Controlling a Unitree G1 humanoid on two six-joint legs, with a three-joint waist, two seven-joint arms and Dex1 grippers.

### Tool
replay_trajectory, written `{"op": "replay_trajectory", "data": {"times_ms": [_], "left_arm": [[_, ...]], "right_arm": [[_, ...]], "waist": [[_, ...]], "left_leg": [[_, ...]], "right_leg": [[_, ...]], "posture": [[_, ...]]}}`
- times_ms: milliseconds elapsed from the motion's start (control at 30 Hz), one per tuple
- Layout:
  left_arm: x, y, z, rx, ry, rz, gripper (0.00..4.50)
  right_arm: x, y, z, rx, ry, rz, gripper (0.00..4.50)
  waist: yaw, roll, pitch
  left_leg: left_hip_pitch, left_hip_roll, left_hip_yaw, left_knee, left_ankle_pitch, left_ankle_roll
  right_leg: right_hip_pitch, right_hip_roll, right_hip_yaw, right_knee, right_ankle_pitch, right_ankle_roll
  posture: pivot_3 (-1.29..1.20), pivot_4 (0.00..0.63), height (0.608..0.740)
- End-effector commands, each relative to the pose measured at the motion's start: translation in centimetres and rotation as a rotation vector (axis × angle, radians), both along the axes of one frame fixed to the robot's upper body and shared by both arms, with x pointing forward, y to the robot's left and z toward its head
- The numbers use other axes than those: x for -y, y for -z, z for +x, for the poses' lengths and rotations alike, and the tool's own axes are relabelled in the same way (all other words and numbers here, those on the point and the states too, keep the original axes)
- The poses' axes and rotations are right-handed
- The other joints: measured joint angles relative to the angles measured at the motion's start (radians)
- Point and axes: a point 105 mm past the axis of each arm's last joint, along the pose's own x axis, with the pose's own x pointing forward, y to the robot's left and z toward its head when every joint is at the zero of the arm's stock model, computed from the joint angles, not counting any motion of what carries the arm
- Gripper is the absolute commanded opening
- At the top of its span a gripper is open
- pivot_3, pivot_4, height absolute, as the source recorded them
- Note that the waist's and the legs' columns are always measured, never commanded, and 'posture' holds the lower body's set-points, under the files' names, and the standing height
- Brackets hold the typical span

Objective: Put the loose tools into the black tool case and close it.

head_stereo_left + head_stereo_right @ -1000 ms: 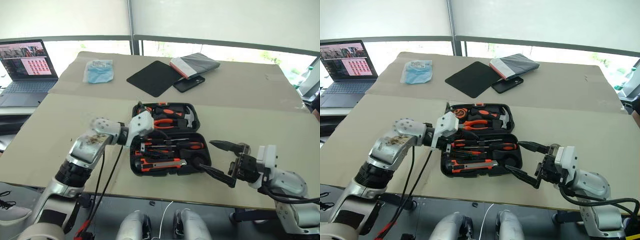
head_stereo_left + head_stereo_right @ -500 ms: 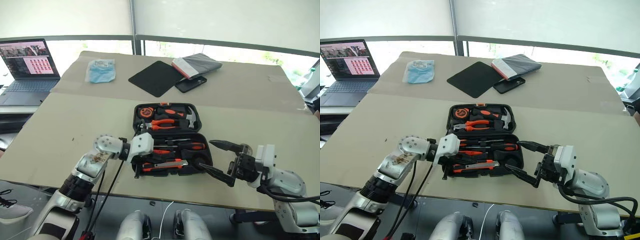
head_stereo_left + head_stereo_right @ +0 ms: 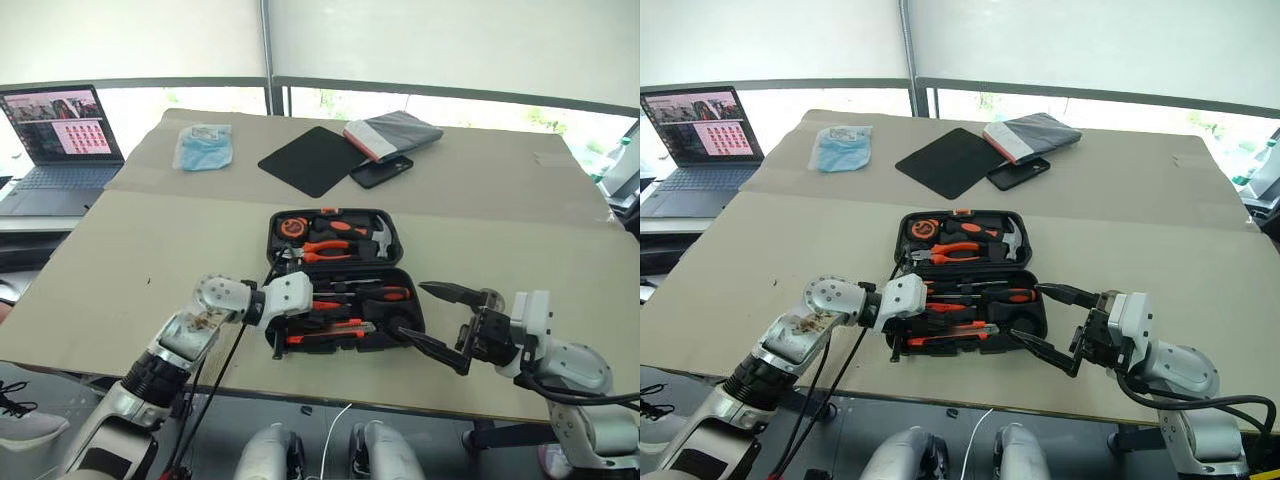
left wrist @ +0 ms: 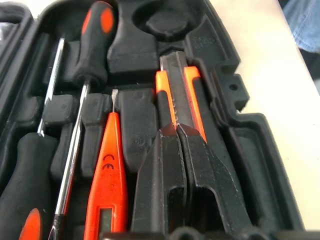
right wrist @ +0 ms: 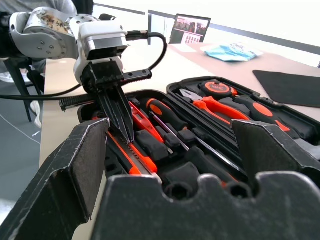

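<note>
Nearest the robot, at the front edge of the tan cardboard-covered table, the black moulded-plastic tool case lies open with both halves flat. On its near half, the left gripper has its two black fingers pressed together, tips down on the orange-and-black utility knife, which lies in its recess along the near edge of the case; the fingers are clenched on themselves and grasp nothing. Beside the knife lies the slim all-orange screwdriver, and next to it two black-and-orange-handled screwdrivers, head to tail, each seated in a recess. Just off the case's right-hand near corner, the right gripper hangs with its fingers spread wide, pointing toward the case and holding nothing.

Farther back, the other half of the case holds orange-handled pliers, a steel-headed hammer and a round orange-and-black tape measure. Beyond the case lie a flat black square mat, a black phone and a folded grey cloth bundle. Toward the far left sit a pale blue plastic packet and an open laptop with a lit screen.
</note>
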Motion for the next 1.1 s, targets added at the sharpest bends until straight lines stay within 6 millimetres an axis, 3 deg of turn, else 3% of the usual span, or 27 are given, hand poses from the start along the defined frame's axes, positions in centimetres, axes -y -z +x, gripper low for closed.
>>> {"op": "replay_trajectory", "data": {"times_ms": [33,100,200,300,400,533,633,733,833,967,1100], "left_arm": [[-0.7,3.1,-1.0,-0.113,-0.027,0.065,0.07],[-0.8,2.8,-0.9,-0.09,-0.021,0.053,0.07],[-0.2,-0.9,0.1,-0.027,-0.054,-0.181,0.07],[-1.1,-3.6,0.2,-0.034,-0.066,-0.335,0.07],[-3.1,-5.7,0.1,-0.048,-0.081,-0.398,0.8],[-6.2,-7.1,0.3,0.019,-0.151,-0.433,2.29],[-8.1,-7.4,-0.9,0.044,-0.129,-0.484,3.48],[-9.5,-7.0,-1.7,0.006,-0.142,-0.482,4.45],[-9.6,-7.1,-2.1,-0.014,-0.134,-0.494,4.45],[-8.1,-7.9,-1.9,0.016,-0.095,-0.538,4.45],[-6.8,-7.8,-2.0,0.021,-0.043,-0.524,4.45]], "right_arm": [[0.3,-1.2,-0.3,0.04,0.011,-0.014,4.5],[0.5,-1.2,-0.4,0.039,0.023,-0.02,4.5],[2.2,-1.3,-0.7,0.041,0.1,-0.03,4.5],[4.9,-1.1,-1.1,0.031,0.224,-0.025,4.5],[8.9,0.2,-2.3,0.004,0.382,-0.076,4.5],[13.5,1.4,-4.2,0.008,0.608,-0.132,4.5],[16.0,3.1,-6.0,-0.042,0.706,-0.191,4.5],[16.6,3.5,-6.7,-0.081,0.687,-0.246,4.5],[16.0,1.8,-5.1,-0.081,0.588,-0.302,4.5],[13.9,-0.2,-1.7,-0.132,0.401,-0.421,4.5],[13.0,-0.3,0.4,-0.259,0.307,-0.527,4.5]], "waist": [[0.001,0.001,-0.001],[0.0,0.001,-0.001],[0.002,0.002,-0.002],[0.006,0.001,-0.001],[0.006,0.001,-0.001],[0.005,0.002,-0.001],[-0.003,0.002,-0.001],[-0.006,0.002,-0.001],[-0.01,0.005,0.0],[-0.016,0.007,0.0],[-0.003,0.005,0.001]], "left_leg": [[0.0,0.0,0.0,0.0,0.0,0.0],[0.0,0.0,0.0,0.0,-0.001,0.001],[0.0,0.0,0.0,0.0,-0.001,0.001],[-0.003,0.0,0.0,0.0,0.001,-0.001],[-0.004,0.0,0.0,0.0,0.002,0.0],[-0.003,0.0,0.0,-0.001,0.0,-0.002],[-0.002,0.0,0.0,-0.002,-0.004,-0.002],[-0.002,0.0,0.0,-0.003,-0.004,-0.002],[-0.001,0.0,0.0,-0.004,-0.004,-0.003],[0.0,-0.001,0.001,-0.004,-0.005,-0.002],[0.0,-0.001,0.0,-0.007,-0.003,-0.003]], "right_leg": [[0.0,0.0,0.0,0.0,0.0,0.0],[0.0,0.0,0.0,0.0,0.0,0.0],[0.0,0.0,0.0,0.0,0.0,0.0],[-0.003,-0.001,0.0,0.0,0.0,0.001],[-0.003,-0.001,-0.001,0.0,0.0,0.001],[-0.003,0.0,-0.001,-0.001,-0.001,0.001],[-0.002,0.0,0.0,-0.001,-0.001,0.001],[-0.003,0.0,0.0,-0.001,-0.001,0.001],[-0.003,0.0,0.001,-0.001,-0.004,-0.004],[-0.002,-0.001,0.003,-0.001,-0.004,-0.004],[-0.002,0.001,0.002,-0.001,-0.002,-0.001]], "posture": [[0.0,0.15,0.74],[0.0,0.15,0.74],[0.0,0.15,0.74],[0.0,0.15,0.74],[0.0,0.15,0.74],[0.0,0.15,0.74],[0.0,0.15,0.74],[0.0,0.15,0.74],[0.0,0.15,0.74],[0.0,0.15,0.74],[0.0,0.15,0.74]]}}
